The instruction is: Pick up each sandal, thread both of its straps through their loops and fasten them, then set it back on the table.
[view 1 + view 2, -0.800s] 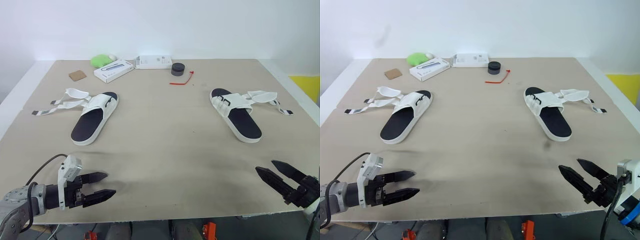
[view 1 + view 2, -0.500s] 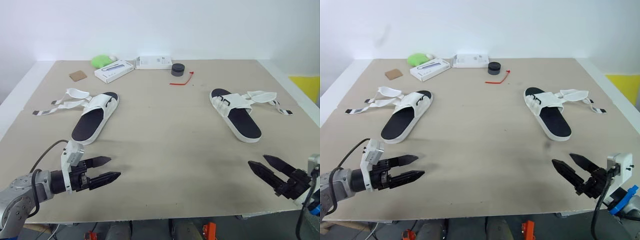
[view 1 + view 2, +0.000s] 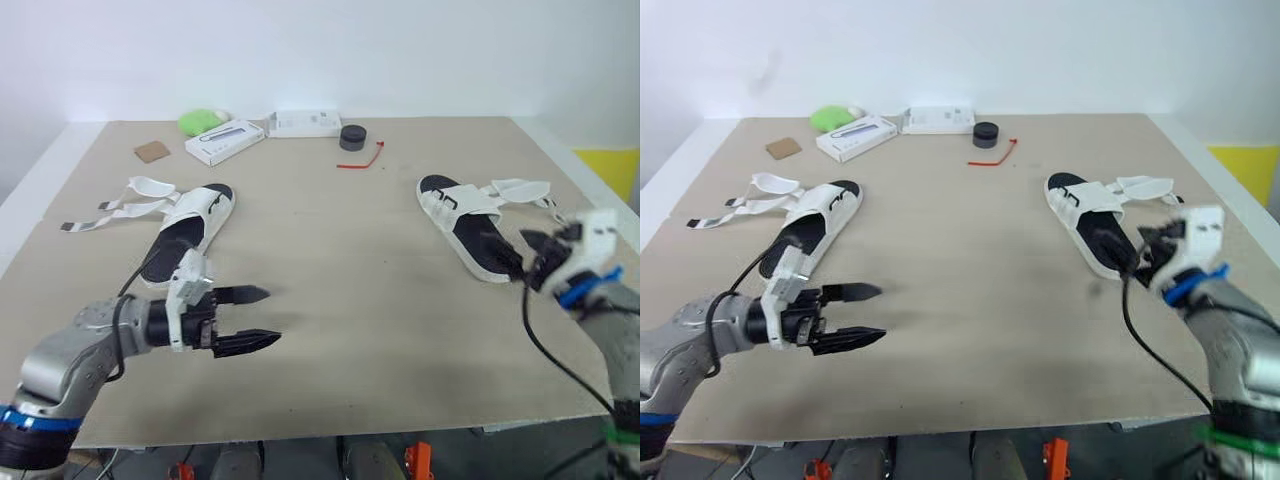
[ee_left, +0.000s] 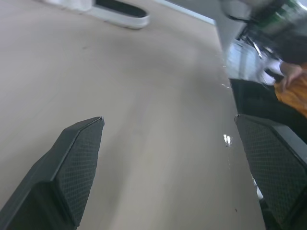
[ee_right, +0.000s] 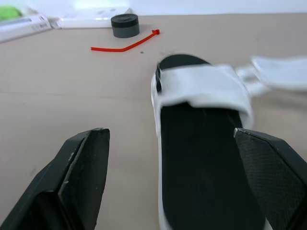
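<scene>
Sandals are being shown lying flat on the table [image 3: 340, 400], soles down: the left sandal [image 3: 185, 235] at the left middle of the head frame, the right sandal [image 3: 470, 228] at the right middle, well apart. Both are being left unfastened, the left sandal's straps [image 3: 120, 205] trailing toward the left edge and the right sandal's straps [image 3: 530, 190] toward the right edge, so no threading is judged done yet. The right gripper [image 5: 169, 131] is being held low at the heel end of the right sandal, fingers spread wide; contact cannot be told. In its wrist view the dark footbed is being framed right of centre, partly behind the right finger, which is being read as a line-up for a pick by the sole. The left gripper [image 3: 270, 316] is being carried over bare table at lower left, fingers likewise apart and empty, near the left sandal's heel but not touching. It is probably being held ready to take a strap once a sandal is lifted.
</scene>
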Tool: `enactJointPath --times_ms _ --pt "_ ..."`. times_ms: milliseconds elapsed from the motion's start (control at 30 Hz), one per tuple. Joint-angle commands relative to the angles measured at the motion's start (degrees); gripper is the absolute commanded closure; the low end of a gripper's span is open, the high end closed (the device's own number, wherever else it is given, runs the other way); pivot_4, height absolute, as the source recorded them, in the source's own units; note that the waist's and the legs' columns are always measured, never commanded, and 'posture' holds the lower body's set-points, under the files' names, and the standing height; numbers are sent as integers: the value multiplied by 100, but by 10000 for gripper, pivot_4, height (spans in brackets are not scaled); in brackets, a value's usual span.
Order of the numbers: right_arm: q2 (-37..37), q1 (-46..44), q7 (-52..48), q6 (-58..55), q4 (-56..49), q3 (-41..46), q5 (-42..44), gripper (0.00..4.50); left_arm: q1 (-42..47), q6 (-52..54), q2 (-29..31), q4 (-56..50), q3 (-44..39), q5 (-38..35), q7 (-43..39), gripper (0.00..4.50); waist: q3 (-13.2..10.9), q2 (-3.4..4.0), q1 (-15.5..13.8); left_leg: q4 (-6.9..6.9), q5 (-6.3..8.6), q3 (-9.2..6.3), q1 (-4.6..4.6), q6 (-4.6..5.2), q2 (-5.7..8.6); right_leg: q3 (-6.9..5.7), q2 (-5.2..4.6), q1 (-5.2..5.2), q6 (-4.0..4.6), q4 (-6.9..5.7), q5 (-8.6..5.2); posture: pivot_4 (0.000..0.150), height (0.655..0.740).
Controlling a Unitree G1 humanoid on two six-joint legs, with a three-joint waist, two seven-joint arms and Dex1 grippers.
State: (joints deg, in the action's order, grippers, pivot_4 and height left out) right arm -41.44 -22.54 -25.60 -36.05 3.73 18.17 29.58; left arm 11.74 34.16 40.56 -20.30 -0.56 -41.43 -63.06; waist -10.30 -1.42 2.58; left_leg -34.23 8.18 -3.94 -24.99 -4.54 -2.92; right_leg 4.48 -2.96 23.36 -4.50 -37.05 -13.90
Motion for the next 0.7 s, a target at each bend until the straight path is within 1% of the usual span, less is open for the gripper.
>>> enactJointPath --times_ms 33,167,300,467,567,700 --pt "41 -617 123 59 865 -304 -469 552 210 -298 -133 62 13 140 -19 0 0 0 -12 0 1 -2 -2 1 0 0 1 -1 2 -1 -1 1500 7400" --pt "249 -1308 -29 460 1986 -733 -929 552 341 -353 -313 117 -9 140 74 0 -1 1 1 0 8 -2 -10 12 5 4 1 0 -15 0 12 1500 7400" --pt "462 -1869 -173 949 2961 -901 -1229 552 342 -369 -380 128 -26 151 132 0 -2 2 14 -1 11 -2 -4 18 5 4 2 -1 -18 0 12 1500 7400" --pt "879 -2866 -132 2000 4512 -1007 -1683 552 228 -460 -443 134 -1 209 173 0 -4 4 55 -10 3 0 -1 29 3 7 5 -1 -23 0 13 1500 7400" --pt "1040 -3211 -55 2455 5179 -1039 -1886 552 210 -457 -486 112 -8 213 227 0 -4 5 56 -11 -9 -1 0 45 3 8 7 -3 -19 -1 22 1500 7400" --pt "1242 -3522 125 2933 5811 -1006 -2033 552 157 -448 -541 61 -34 199 342 0 -4 4 62 -13 -12 0 -1 43 3 13 7 -4 -24 0 28 1500 7400"
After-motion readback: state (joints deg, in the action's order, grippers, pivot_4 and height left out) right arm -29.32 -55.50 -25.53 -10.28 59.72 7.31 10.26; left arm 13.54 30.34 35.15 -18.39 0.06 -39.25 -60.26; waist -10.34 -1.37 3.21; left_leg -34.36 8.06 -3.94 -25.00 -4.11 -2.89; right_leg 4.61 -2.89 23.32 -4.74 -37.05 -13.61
